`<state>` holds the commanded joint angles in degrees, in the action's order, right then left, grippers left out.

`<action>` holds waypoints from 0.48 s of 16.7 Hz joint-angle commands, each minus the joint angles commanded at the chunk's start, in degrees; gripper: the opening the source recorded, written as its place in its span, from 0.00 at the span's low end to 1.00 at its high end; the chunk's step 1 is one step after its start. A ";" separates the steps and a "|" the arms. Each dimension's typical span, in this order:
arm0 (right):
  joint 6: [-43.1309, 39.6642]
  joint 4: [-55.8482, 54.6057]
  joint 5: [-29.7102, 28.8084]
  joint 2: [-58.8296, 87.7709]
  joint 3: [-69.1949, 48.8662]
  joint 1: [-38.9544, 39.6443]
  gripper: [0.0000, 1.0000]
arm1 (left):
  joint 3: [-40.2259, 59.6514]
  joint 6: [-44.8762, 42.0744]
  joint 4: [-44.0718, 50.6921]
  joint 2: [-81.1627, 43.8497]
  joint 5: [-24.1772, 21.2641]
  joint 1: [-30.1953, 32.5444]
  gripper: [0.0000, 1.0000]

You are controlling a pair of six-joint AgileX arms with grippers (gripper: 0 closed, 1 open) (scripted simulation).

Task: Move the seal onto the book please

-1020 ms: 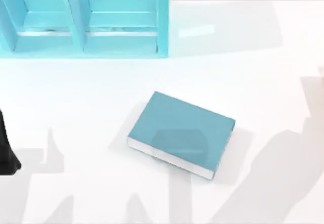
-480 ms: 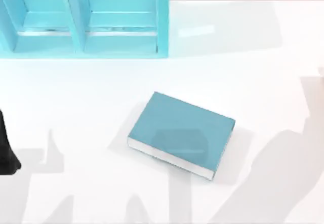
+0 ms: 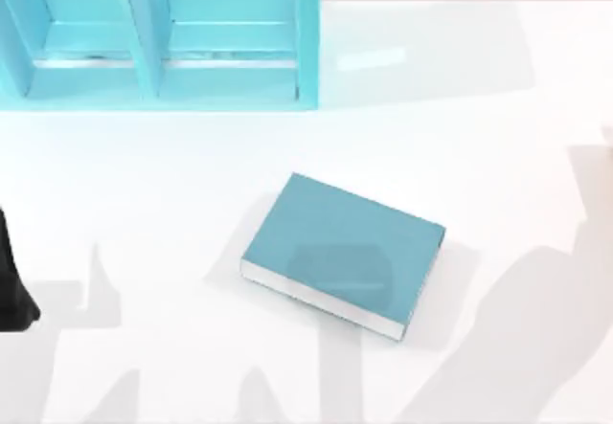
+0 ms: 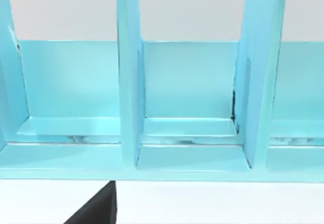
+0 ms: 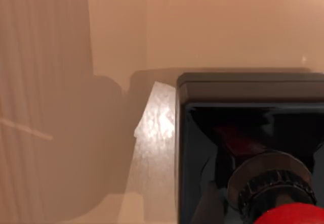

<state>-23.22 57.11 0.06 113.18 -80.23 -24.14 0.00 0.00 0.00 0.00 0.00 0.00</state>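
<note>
The book (image 3: 343, 254), teal with white page edges, lies flat and slightly turned near the middle of the table in the top view. The seal (image 5: 253, 143) is seen close up from above in the right wrist view. Its black cube-like base stands on the table, with a metal collar (image 5: 268, 181) and the red ball knob (image 5: 293, 215) above it. My left arm (image 3: 11, 285) is parked at the table's left edge, well away from the book. A black part of my left gripper (image 4: 96, 211) sits low in the left wrist view.
A light turquoise shelf unit (image 3: 153, 36) with upright dividers stands at the back left, and the left wrist view faces it (image 4: 192, 107). Arm shadows fall across the white table (image 3: 498, 137) at the front and right.
</note>
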 joint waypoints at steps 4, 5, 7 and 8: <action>1.92 2.22 0.02 -0.35 -1.73 1.34 0.00 | 0.00 0.00 0.00 0.00 0.00 0.00 1.00; 3.39 4.15 0.05 -0.68 -3.15 2.51 0.00 | 0.00 0.00 0.00 0.00 0.00 0.00 1.00; 7.08 9.35 0.14 -1.81 -6.88 5.85 0.00 | 0.00 0.00 0.00 0.00 0.00 0.00 1.00; 9.14 12.18 0.17 -2.54 -9.01 7.94 0.00 | 0.00 0.00 0.00 0.00 0.00 0.00 1.00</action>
<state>-14.07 69.29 0.23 110.65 -89.24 -16.19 0.00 0.00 0.00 0.00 0.00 0.00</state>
